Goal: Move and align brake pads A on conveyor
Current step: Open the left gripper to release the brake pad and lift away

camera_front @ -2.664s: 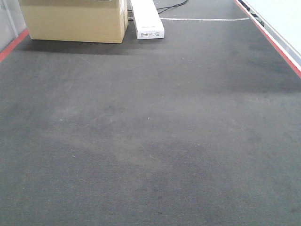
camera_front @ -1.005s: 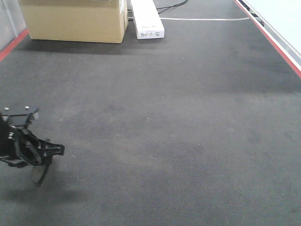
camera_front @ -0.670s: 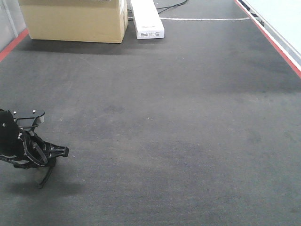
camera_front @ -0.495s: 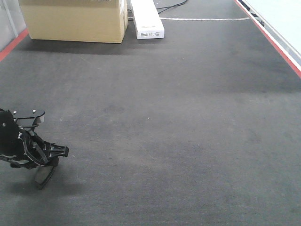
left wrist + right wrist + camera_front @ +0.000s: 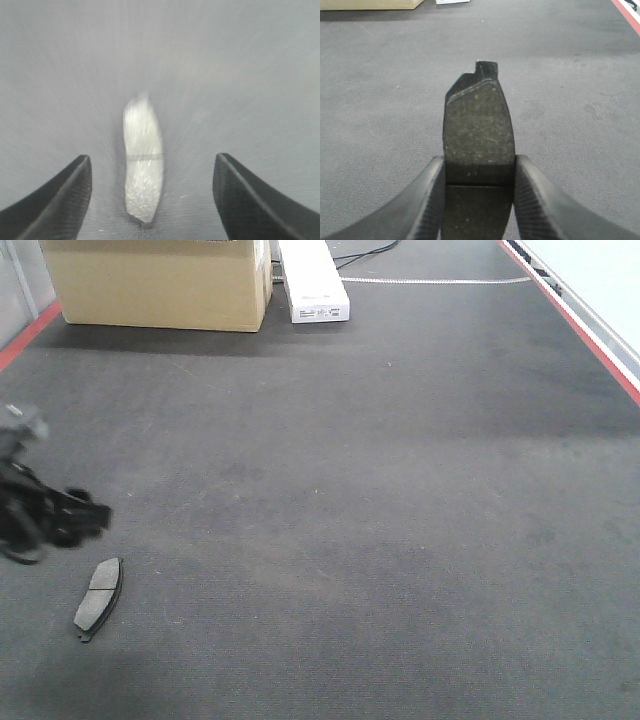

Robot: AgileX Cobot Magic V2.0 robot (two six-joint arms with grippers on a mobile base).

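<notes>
Where the left gripper [image 5: 151, 162] hangs with jaws spread wide and empty, we list the first brake pad [image 5: 98, 596] lying flat on the conveyor [image 5: 400, 490], toward its left side, below and clear of both fingers. We list the second brake pad [image 5: 477, 135] clamped between the right gripper [image 5: 479, 200] fingers, tab end forward, above the belt. Far end: cardboard box [image 5: 160, 285], white box [image 5: 312, 280], side by side.

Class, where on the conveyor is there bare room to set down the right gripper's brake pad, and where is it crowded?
Bare belt runs from the laid brake pad right to the red edge strip and back to the cardboard box and white box. Crowded: near left, by the left gripper.
</notes>
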